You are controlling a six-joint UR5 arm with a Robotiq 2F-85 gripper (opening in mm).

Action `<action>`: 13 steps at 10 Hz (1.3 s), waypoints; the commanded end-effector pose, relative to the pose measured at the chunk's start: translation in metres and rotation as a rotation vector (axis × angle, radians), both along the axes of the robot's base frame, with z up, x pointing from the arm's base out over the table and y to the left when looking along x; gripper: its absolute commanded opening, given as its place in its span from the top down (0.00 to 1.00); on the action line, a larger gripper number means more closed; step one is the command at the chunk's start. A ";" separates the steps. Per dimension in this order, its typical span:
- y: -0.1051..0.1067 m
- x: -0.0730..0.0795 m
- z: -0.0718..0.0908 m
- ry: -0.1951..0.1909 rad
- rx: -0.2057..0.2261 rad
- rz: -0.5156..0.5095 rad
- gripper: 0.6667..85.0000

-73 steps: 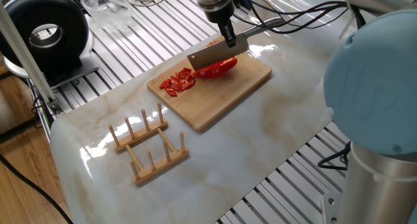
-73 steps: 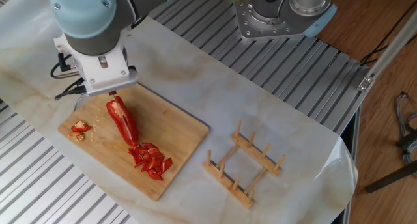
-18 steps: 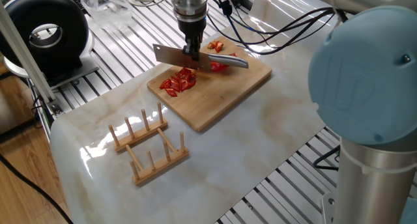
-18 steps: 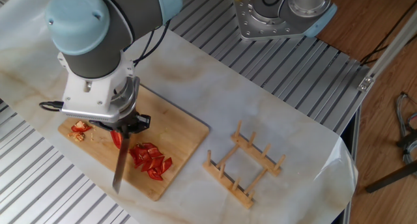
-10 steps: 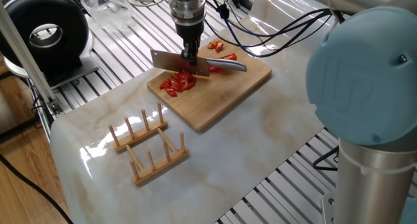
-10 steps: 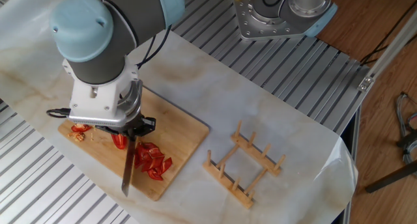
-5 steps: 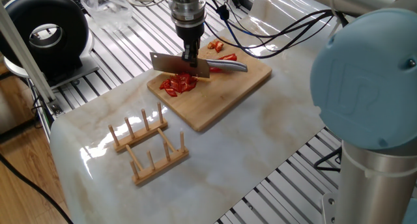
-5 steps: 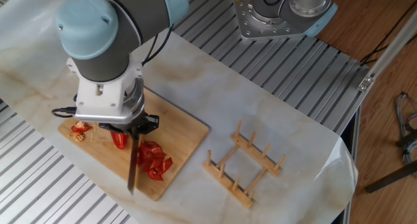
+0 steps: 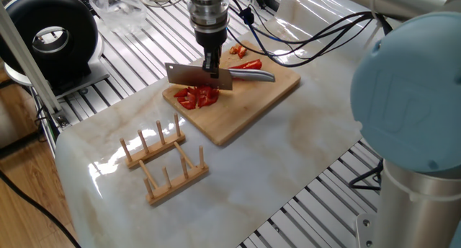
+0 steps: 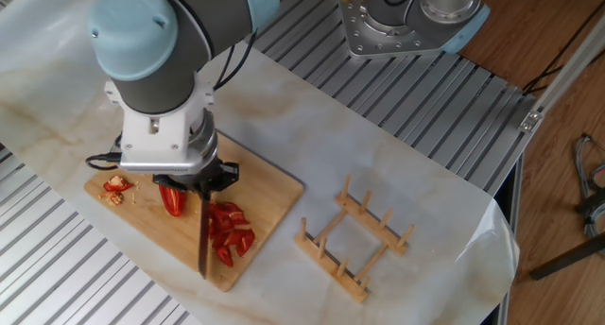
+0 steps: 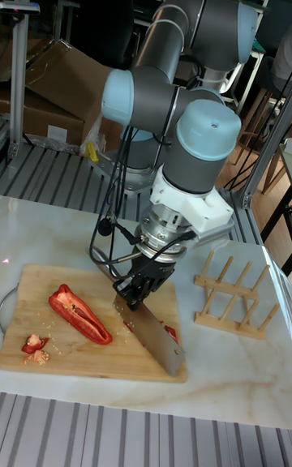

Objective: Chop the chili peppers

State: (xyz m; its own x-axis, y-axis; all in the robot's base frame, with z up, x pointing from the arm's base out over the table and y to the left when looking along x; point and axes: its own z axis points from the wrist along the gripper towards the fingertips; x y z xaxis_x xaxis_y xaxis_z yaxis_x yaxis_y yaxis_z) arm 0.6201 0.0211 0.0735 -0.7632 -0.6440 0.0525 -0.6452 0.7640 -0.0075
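On cutting board (image 10: 269, 193), fingers (image 11: 139, 284) clenched cleaver (image 9: 198, 76) over chopped chili peppers (image 10: 229, 232); one uncut half (image 11: 79, 314); one wooden rack (image 9: 164, 162) on surface (image 9: 288, 154).

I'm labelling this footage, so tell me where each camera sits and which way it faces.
One fixed view: high, behind the arm's blue joint, facing the cutting board and wooden rack.
The other fixed view: overhead from the opposite side, over board, rack and arm.
Tall fixed view: low at the table's edge, facing the whole arm.
All share the claw holding the knife beside the chili peppers.
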 end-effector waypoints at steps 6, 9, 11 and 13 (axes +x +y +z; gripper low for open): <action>0.007 -0.024 0.005 0.041 -0.001 -0.013 0.99; 0.006 -0.031 0.007 0.052 0.000 -0.029 0.99; 0.001 -0.034 0.007 0.060 -0.003 -0.052 0.99; -0.005 -0.026 0.011 0.037 0.000 -0.062 0.99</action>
State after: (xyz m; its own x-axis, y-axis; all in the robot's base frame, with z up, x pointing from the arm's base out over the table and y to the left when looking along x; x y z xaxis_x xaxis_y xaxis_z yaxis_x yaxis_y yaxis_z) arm 0.5904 0.0192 0.0807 -0.7850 -0.6116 0.0986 -0.6134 0.7896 0.0143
